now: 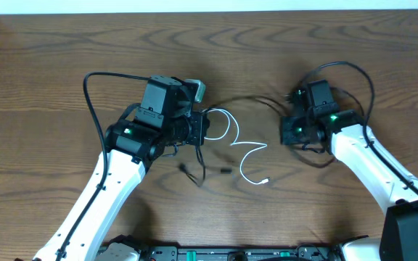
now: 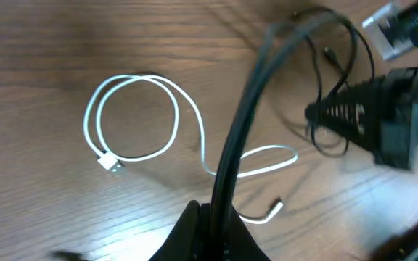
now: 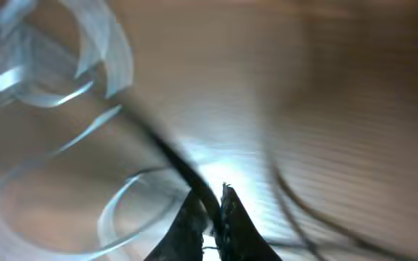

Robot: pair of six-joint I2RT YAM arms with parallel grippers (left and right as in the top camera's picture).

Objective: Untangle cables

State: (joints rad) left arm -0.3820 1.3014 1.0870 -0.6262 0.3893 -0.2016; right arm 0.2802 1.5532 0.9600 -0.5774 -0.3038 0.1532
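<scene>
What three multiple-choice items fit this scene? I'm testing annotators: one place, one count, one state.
1. The white cable lies: A. near the middle of the table; B. in a box; C. over an arm.
2. White cables: A. one; B. two; C. four.
3. The left hand is: A. open, empty; B. shut on a black cable; C. shut on the white cable.
A: the overhead view shows it central. A: only one white cord shows. B: the black cable rises clamped from it.
</scene>
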